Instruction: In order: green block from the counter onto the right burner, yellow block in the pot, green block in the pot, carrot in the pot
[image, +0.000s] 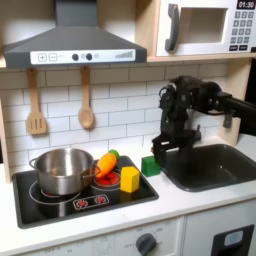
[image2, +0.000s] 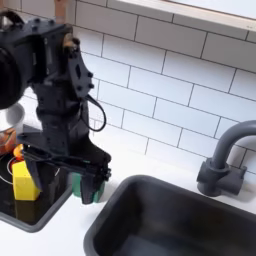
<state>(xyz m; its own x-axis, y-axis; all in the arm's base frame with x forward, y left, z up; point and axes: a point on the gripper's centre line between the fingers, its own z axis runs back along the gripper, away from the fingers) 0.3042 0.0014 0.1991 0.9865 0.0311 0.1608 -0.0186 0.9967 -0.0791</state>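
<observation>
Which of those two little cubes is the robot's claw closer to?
The green block, on the white counter beside the stovetop. The gripper hangs just beside it; the yellow block sits farther off on the burner.

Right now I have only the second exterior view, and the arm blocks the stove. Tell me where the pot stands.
Observer: In the first exterior view, the pot stands on the stovetop's left burner.
Operator: Give me the carrot's place too.
Observer: The carrot lies just to the first exterior view's right of the pot, and the yellow block is in front of it.
Operator: Now report the green block.
Observer: The green block sits on the white counter, just off the stovetop's right edge in the first exterior view. The pincer is just beside it.
</observation>
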